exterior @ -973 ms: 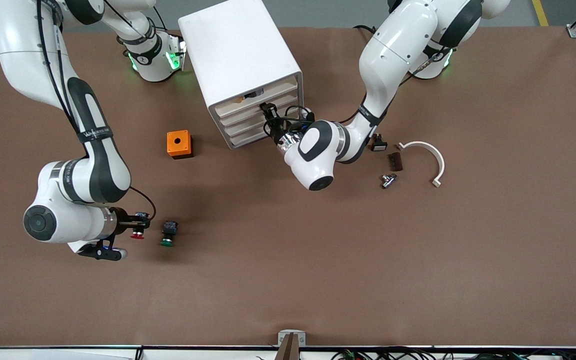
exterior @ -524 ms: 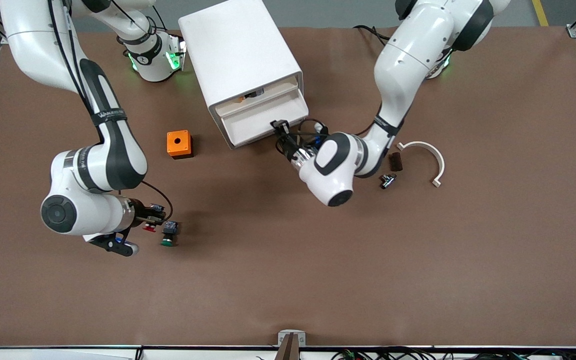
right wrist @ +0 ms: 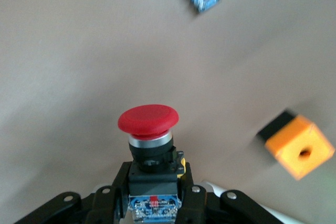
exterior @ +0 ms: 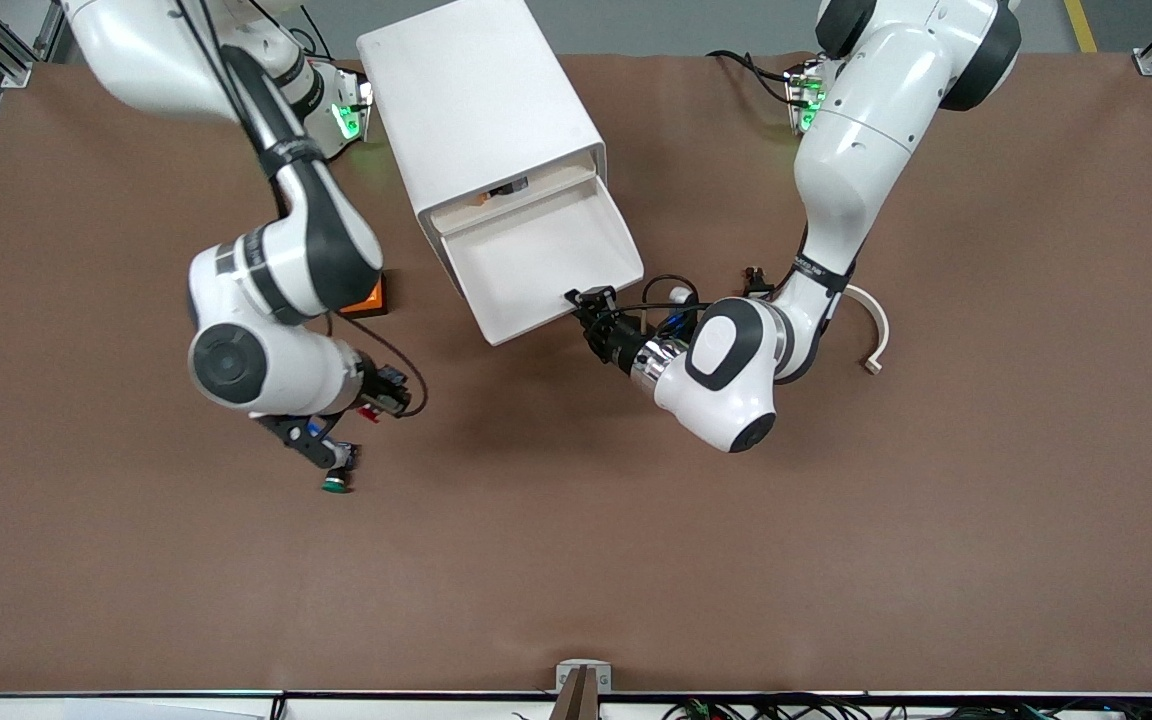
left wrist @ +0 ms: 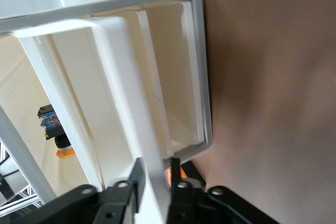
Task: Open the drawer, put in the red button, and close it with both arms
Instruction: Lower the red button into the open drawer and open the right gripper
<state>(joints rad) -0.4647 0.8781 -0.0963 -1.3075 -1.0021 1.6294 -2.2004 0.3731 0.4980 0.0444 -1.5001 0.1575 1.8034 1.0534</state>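
The white cabinet (exterior: 481, 110) stands at the back of the table. Its second-highest drawer (exterior: 546, 262) is pulled far out and looks empty. My left gripper (exterior: 584, 303) is shut on the drawer's front lip; in the left wrist view (left wrist: 155, 174) the lip sits between the fingers, and the drawer (left wrist: 173, 77) stretches away from them. My right gripper (exterior: 386, 393) is shut on the red button (exterior: 369, 411) and holds it above the table between the orange box and the green button. The right wrist view shows the red button (right wrist: 148, 119) gripped by its black-and-blue body in my right gripper (right wrist: 155, 184).
A green-capped button (exterior: 336, 482) lies on the table below my right wrist. An orange box (exterior: 374, 297) is partly hidden by the right arm and shows in the right wrist view (right wrist: 299, 146). A white curved piece (exterior: 874, 322) and a small black part (exterior: 756, 279) lie by the left arm.
My left gripper has pulled the drawer out toward the front camera. My right gripper has lifted the red button off the table and carried it toward the cabinet.
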